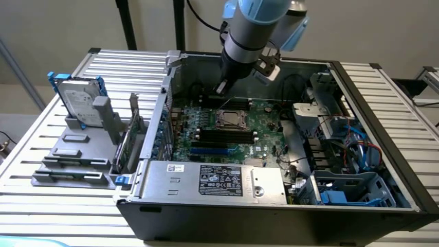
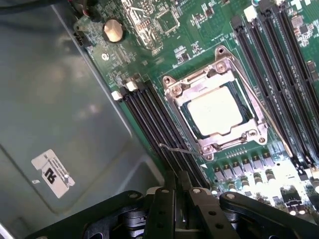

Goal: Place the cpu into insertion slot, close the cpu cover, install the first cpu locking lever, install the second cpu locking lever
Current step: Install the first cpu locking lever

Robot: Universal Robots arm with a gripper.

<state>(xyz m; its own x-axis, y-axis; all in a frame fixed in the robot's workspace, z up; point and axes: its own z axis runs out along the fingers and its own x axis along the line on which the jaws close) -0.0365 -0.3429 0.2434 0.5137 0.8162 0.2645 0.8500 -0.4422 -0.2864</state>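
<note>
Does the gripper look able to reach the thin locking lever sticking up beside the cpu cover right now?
Probably yes. The gripper sits right by the locking lever, open air between them; the black memory strips under it lie low, and the cpu cover is down over the cpu.

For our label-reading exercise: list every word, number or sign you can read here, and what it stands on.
Nothing can be quoted.
The white sticker on the case wall: a bold mark, print blurred.
The label on the grey metal box: too small.
The hard drive label: blurred.
</note>
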